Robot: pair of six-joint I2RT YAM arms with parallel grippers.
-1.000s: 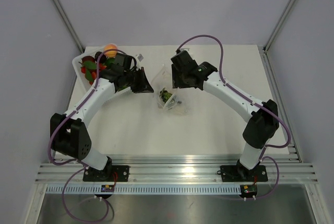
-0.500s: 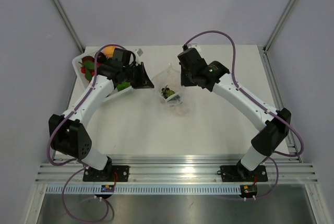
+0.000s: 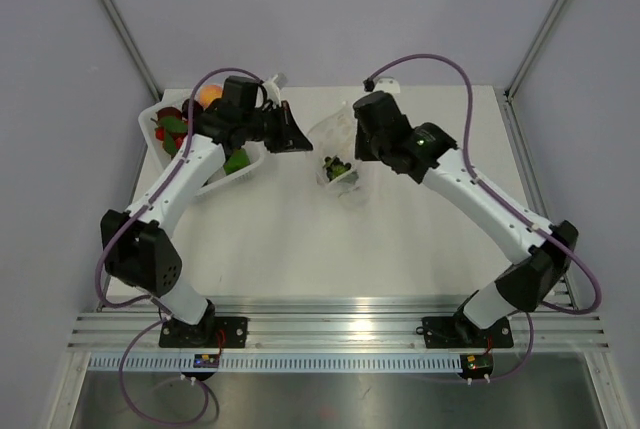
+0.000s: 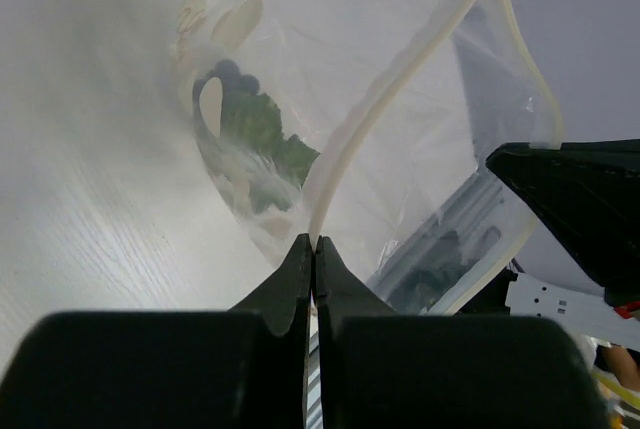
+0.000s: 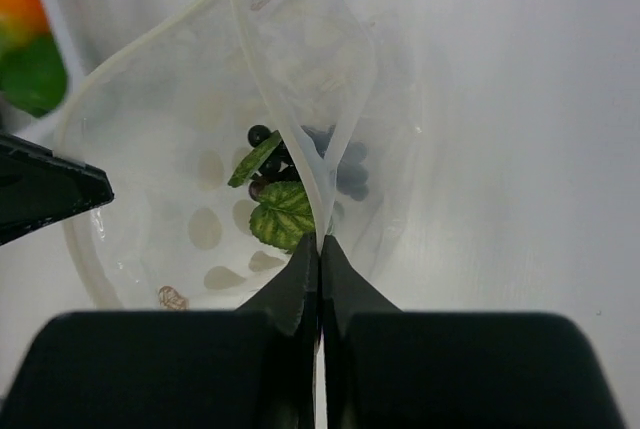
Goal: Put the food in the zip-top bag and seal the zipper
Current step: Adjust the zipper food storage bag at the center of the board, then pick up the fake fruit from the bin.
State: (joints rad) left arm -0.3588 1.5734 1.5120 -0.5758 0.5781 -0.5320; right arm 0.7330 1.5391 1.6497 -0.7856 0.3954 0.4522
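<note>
Pinching one zip-top bag [image 5: 200, 149], four fingers [image 5: 288, 294]

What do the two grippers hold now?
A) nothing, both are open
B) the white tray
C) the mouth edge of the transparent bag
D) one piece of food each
C: the left gripper and the right gripper are each shut on the mouth edge of the zip-top bag.

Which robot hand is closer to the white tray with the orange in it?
Left. The left gripper is just beside the tray, pinching the bag by its rim. The right gripper pinches the rim's far side, across the bag's mouth.
</note>
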